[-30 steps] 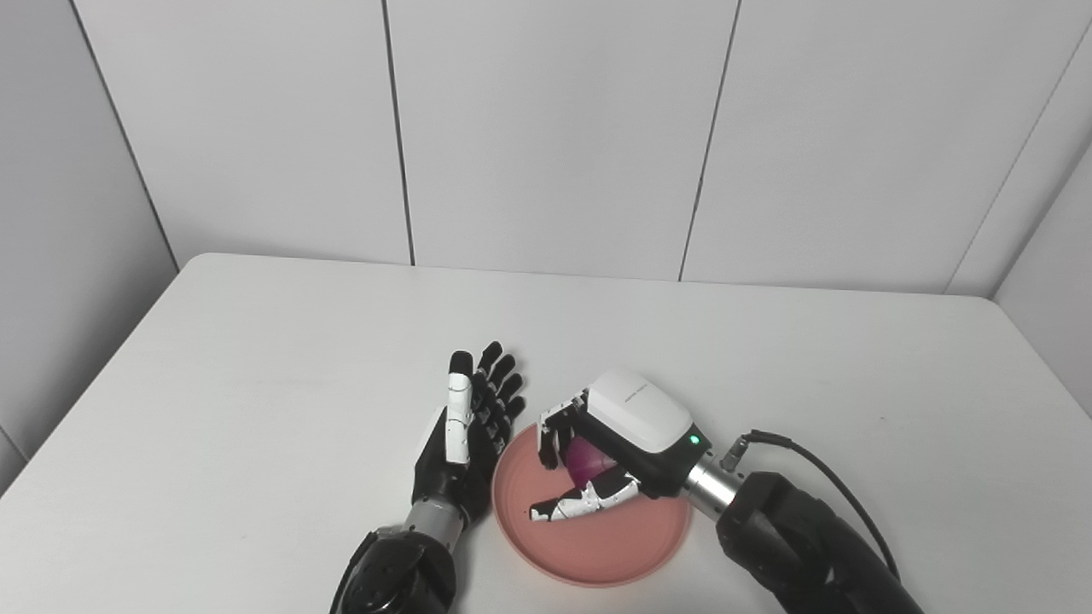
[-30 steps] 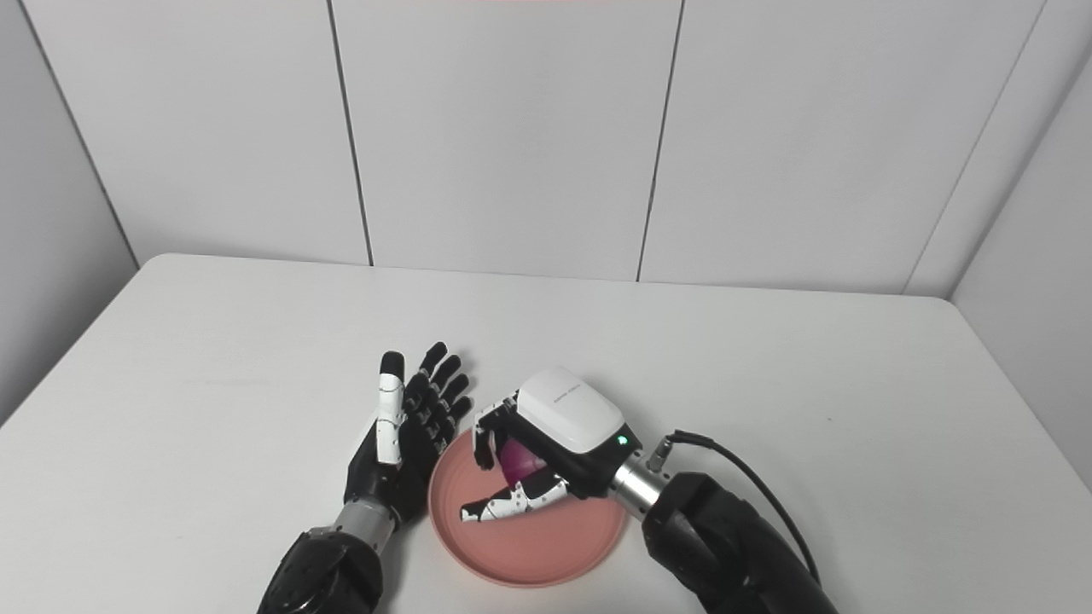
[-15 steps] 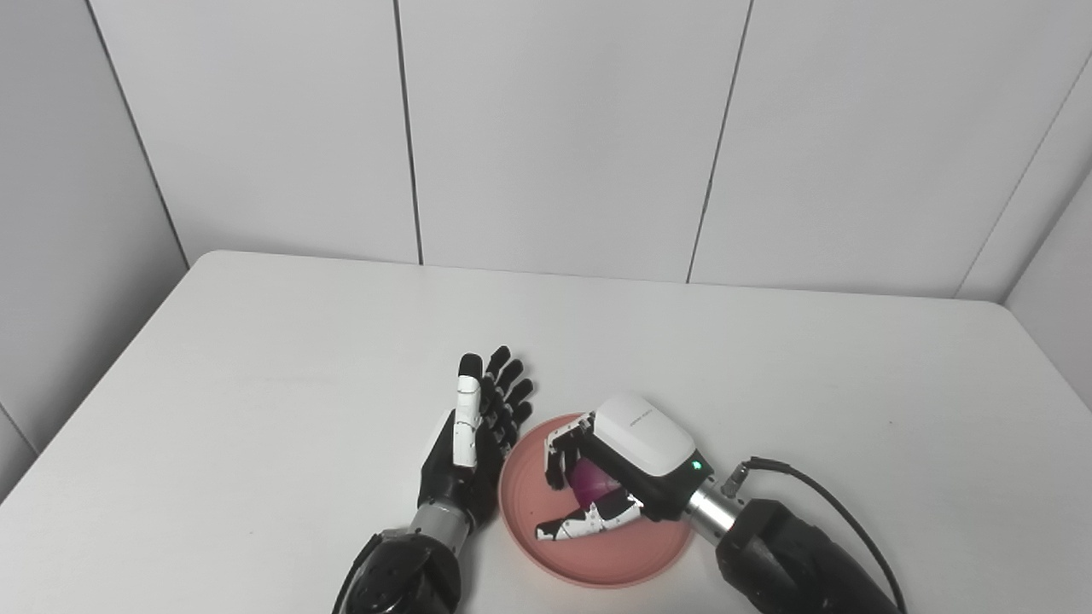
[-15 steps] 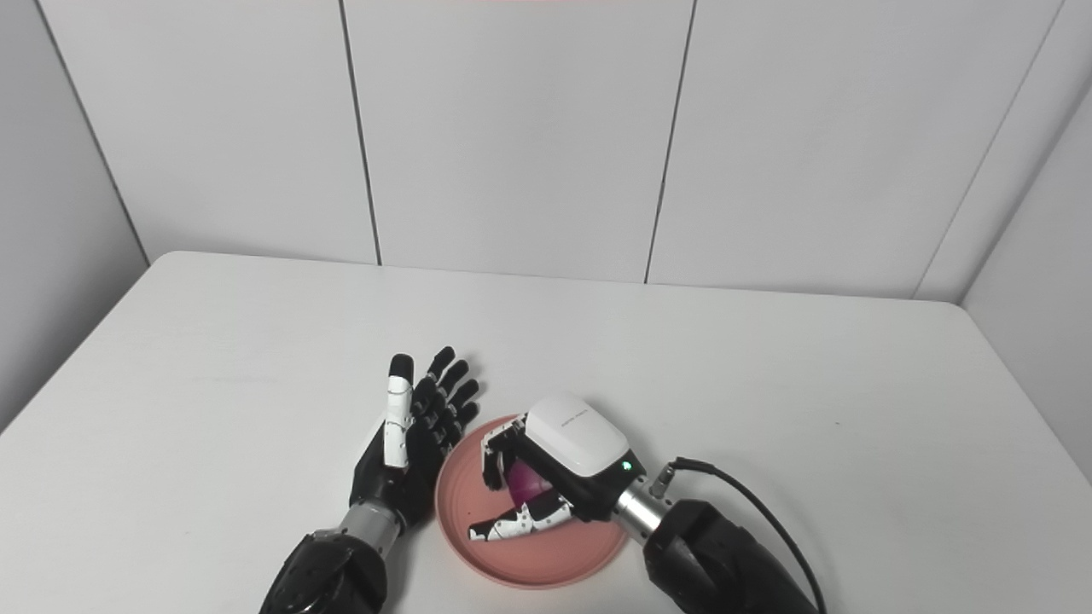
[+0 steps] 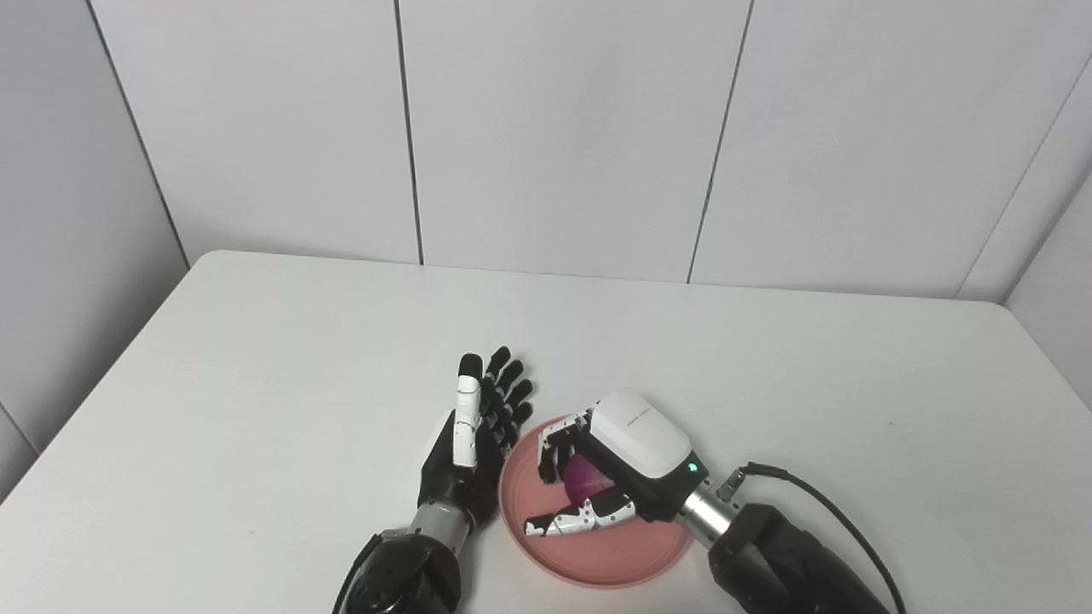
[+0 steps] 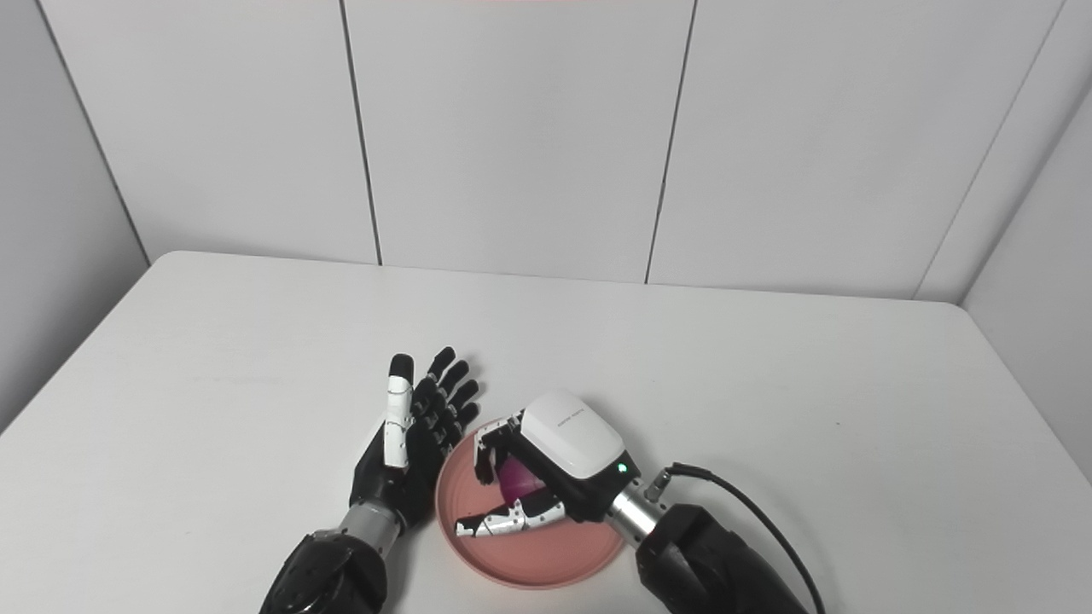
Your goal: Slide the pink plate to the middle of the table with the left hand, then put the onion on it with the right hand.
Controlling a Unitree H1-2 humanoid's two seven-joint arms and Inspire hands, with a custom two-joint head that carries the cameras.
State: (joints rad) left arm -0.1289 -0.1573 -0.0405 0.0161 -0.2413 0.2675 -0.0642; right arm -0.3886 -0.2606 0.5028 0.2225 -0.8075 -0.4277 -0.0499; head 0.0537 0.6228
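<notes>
Gripping onion (image 5: 583, 480), mostly hidden: right hand (image 5: 607, 465) over pink plate (image 5: 597, 558) | left hand (image 5: 473, 435) splayed, empty

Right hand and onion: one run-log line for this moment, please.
right hand: shut on onion, over pink plate | left hand: open, beside plate's left rim | onion: release not yet seen

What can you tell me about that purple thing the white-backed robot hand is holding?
The small round purple-magenta onion looks smooth and glossy. Only part shows, tucked under the right hand, whose fingers curl around it. It sits over the round pink plate; whether it touches the plate cannot be told.
</notes>
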